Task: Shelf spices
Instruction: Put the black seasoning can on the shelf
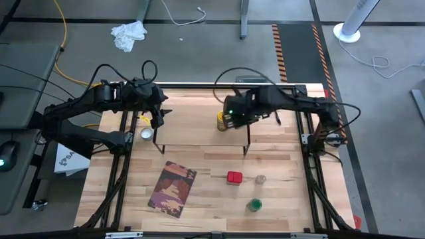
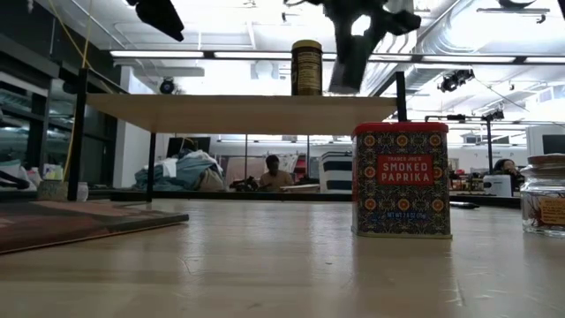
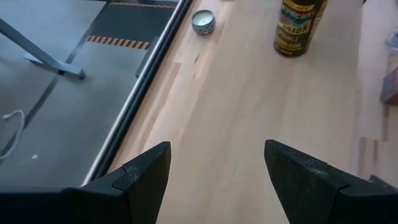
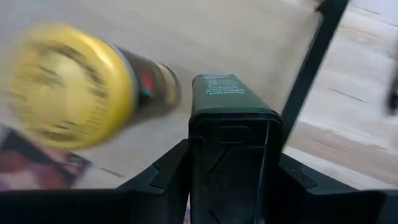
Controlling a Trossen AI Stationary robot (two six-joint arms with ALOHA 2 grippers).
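**Yellow-topped jar on the shelf, four spices off it**

You have the yellow-topped jar (image 1: 222, 120) standing upright on the shelf (image 1: 192, 123), towards its right part. Your right gripper (image 1: 234, 118) is just beside that jar; its fingers are partly open. Your left gripper (image 3: 214, 171) hovers over the shelf's left end with its fingers spread and nothing between them.

On the bench (image 1: 212, 206), the silver candle tin (image 1: 146, 135) sits by the shelf's left end. In front of the shelf you find the red box (image 1: 234, 177), the clear glass jar (image 1: 260, 180) just to its right, and the green-topped jar (image 1: 254, 205) nearer the front edge. The book (image 1: 172, 188) lies front left.
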